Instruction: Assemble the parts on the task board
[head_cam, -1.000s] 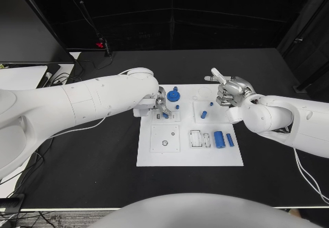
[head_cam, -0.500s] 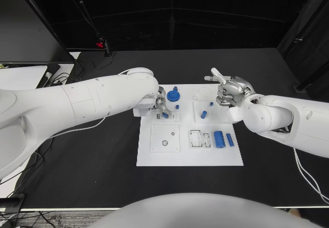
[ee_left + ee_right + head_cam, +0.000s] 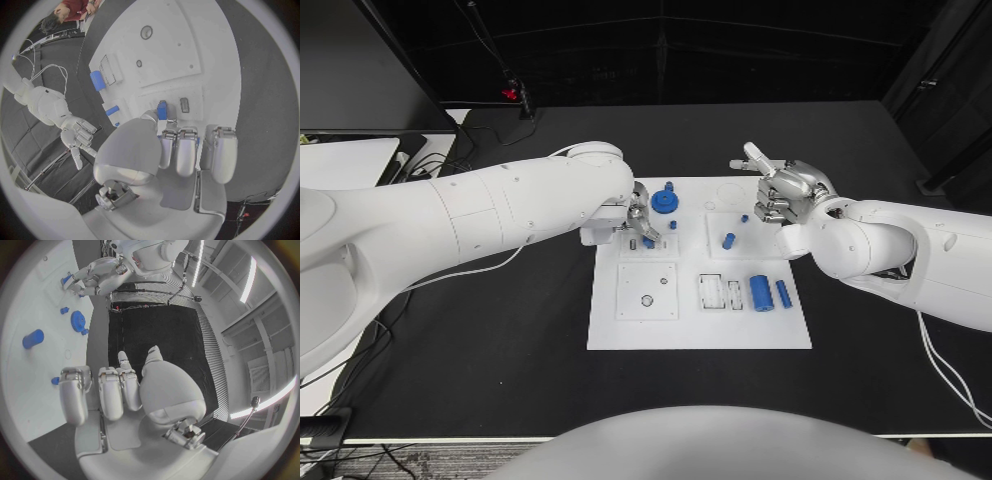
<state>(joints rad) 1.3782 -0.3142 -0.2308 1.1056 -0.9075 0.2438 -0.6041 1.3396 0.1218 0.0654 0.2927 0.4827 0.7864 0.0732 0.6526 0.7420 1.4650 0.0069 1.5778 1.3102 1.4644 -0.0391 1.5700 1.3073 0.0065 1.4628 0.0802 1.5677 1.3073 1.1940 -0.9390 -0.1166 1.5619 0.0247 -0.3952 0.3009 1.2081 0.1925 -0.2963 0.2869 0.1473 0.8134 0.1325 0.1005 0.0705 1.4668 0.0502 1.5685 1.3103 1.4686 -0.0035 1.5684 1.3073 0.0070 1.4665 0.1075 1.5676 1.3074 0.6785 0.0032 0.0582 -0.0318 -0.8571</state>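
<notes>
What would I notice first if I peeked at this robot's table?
Probably the flat white task board in the middle of the black table, dotted with small blue parts such as the round blue gear near its far edge. Next, the two big white arms reaching in: the silver left hand pinches a small blue peg at the board's far left, while the silver right hand hovers over its far right corner.
</notes>
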